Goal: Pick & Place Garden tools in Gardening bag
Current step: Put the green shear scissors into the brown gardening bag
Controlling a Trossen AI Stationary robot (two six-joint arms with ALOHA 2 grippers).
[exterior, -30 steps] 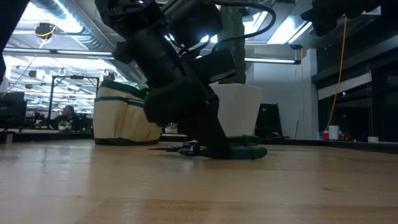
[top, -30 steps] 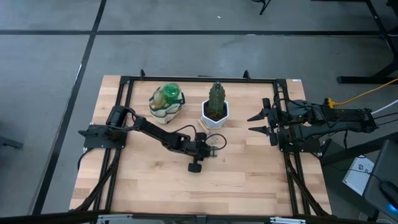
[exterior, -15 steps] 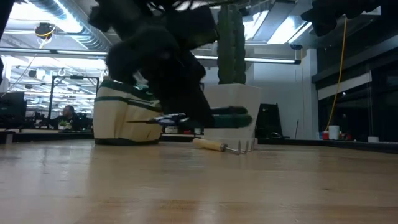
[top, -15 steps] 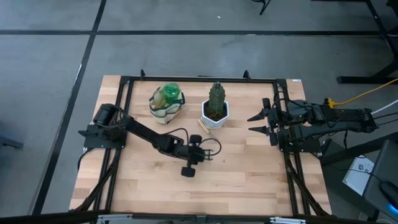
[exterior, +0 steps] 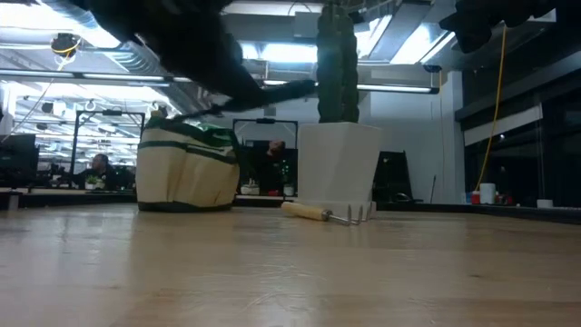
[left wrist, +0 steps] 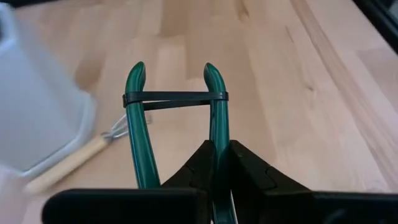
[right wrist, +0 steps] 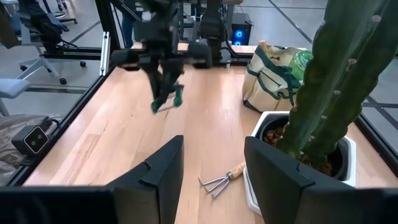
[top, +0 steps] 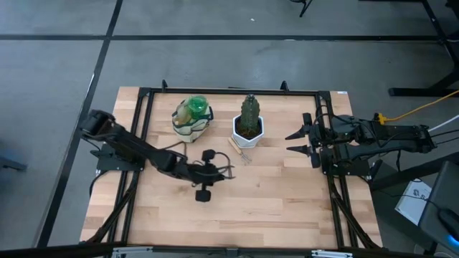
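Note:
My left gripper is shut on green-handled pruning shears, held above the table's middle; they also show in the right wrist view. The beige and green gardening bag stands at the far left with the green spray bottle inside it. The wooden-handled hand fork lies flat on the table beside the white pot. My right gripper is open and empty at the table's right edge. The trowel does not show. My left gripper pinches one handle of the shears between its two fingers. The fingers point down toward the table. Both handle ends, joined by a black band, stick out past the fingertips. The shears are lifted clear of the table; the gripper hides the blades.
A green cactus in a white hexagonal pot stands right of the bag, close to the fork. A black frame runs round the table. Bare wood lies toward the near edge. People show in the room beyond.
My left gripper has risen from the table with the shears, lifting them clear, and has gone toward the table's left edge. The hand fork, which the arm hid before, now shows lying by the pot.

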